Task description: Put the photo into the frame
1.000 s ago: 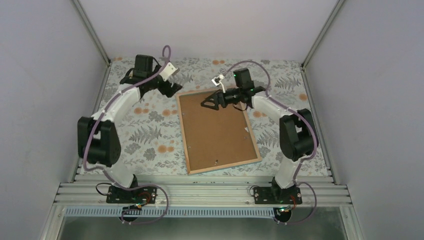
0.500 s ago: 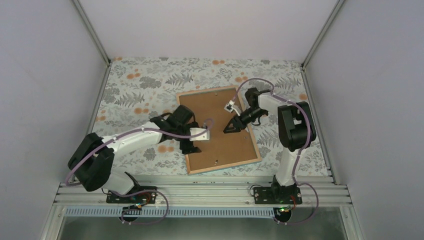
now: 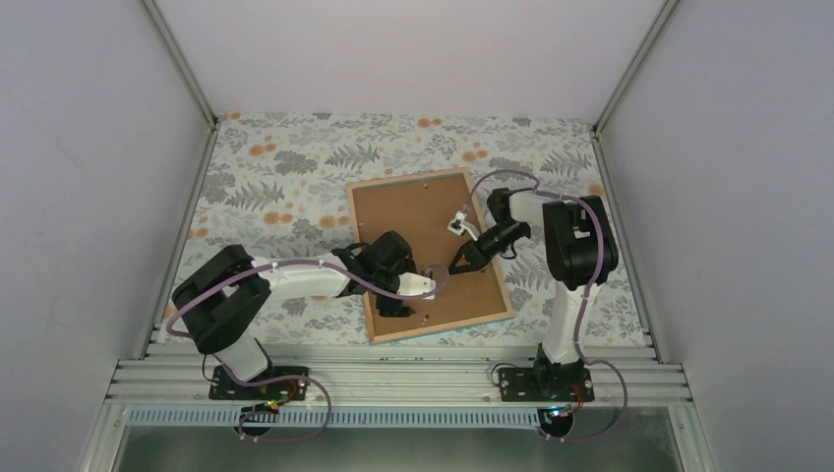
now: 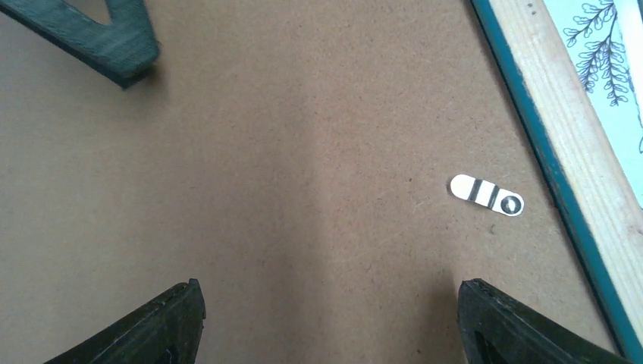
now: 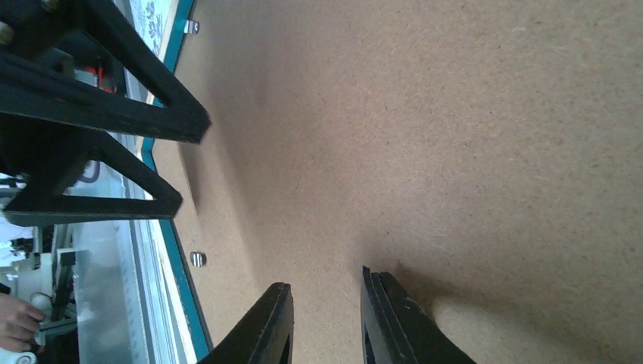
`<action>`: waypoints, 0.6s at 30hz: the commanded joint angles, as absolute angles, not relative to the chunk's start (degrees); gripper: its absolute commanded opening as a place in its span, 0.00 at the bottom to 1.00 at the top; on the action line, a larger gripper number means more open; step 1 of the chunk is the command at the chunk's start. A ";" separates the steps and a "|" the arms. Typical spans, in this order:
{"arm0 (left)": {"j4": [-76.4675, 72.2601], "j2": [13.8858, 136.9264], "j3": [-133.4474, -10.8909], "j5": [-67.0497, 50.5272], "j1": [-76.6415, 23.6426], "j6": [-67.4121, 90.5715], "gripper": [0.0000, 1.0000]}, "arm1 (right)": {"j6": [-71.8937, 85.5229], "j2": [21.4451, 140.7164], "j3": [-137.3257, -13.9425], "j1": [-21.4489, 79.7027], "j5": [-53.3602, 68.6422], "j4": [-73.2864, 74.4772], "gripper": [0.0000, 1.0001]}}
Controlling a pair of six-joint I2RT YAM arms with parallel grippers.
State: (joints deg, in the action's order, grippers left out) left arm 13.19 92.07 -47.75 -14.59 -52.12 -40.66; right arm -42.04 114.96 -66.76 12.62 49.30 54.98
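The frame [image 3: 442, 327] lies face down in the middle of the table, pale wood rim up, with a brown backing board [image 3: 413, 211] filling it. The photo is hidden. My left gripper [image 3: 401, 295] hangs just above the board's near part, jaws wide open with only bare board [image 4: 318, 174] between them [image 4: 330, 303]. The frame's wood and teal rim [image 4: 576, 144] runs along the right of the left wrist view. My right gripper [image 3: 440, 269] points toward the left one over the board, its jaws [image 5: 326, 280] a narrow gap apart, holding nothing.
A small metal turn clip [image 4: 485, 195] lies on the board near the rim. Two more clips [image 5: 197, 259] sit by the teal edge [image 5: 170, 250]. A floral cloth [image 3: 285, 167] covers the table. The aluminium rail [image 3: 393, 379] runs along the near edge.
My left arm swung from the table's back left to the board's near part. My right gripper came nearer along the board and its jaws narrowed from wide open.
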 commanded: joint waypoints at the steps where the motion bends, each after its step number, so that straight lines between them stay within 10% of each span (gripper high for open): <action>1: 9.30 94.81 -48.31 -16.56 -52.50 -38.62 0.83 | -42.67 118.51 -65.23 10.57 40.63 53.21 0.26; 18: 1.04 100.61 -45.50 -12.44 -58.65 -43.12 0.83 | -39.63 119.25 -63.43 9.95 37.29 50.64 0.19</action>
